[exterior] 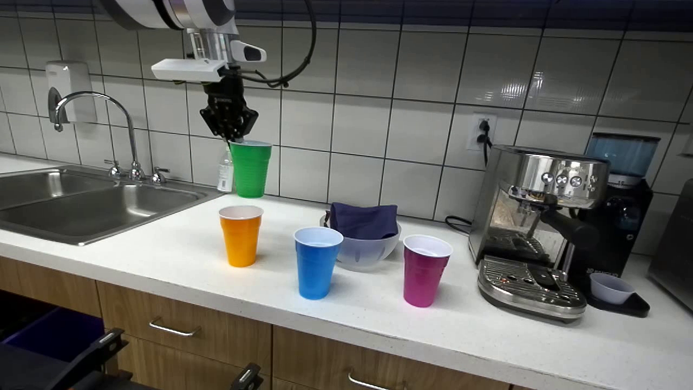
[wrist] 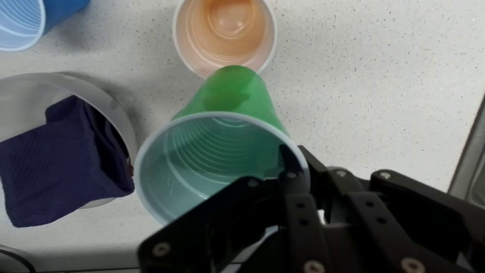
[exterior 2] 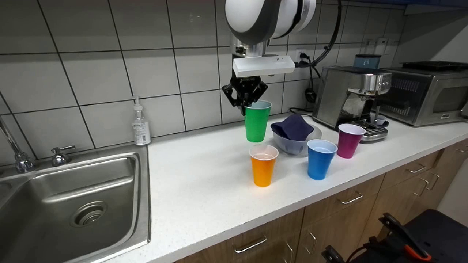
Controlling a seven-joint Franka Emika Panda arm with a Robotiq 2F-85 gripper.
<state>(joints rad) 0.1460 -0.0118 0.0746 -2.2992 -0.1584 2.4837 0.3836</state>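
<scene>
A green cup (exterior: pixel 251 169) in the claw (wrist: pixel 293 151), the grip half hidden

The claw pinches the green cup by its side wall, one black finger inside the rim and one outside, and in the wrist view they cover that stretch of the edge; in both exterior views the contact is too small and dark to make out. The cup hangs roughly upright above the counter (exterior 2: pixel 197 175). A darker patch low on its side is hard to read. In the wrist view its base covers part of the rim of the orange cup (wrist: pixel 231 41), and the blue cup (wrist: pixel 57 15) and the bowl (wrist: pixel 22 102) are cut off by the frame. A navy cloth (wrist: pixel 64 163) lies in the bowl, hanging over its edge and hiding much of the inside; a small reddish bit (wrist: pixel 131 169) beside it is unclear. In an exterior view the green cup overlaps a pump bottle (exterior: pixel 224 176). In an exterior view the magenta cup (exterior 2: pixel 349 142) masks part of the coffee machine (exterior 2: pixel 338 95)
</scene>
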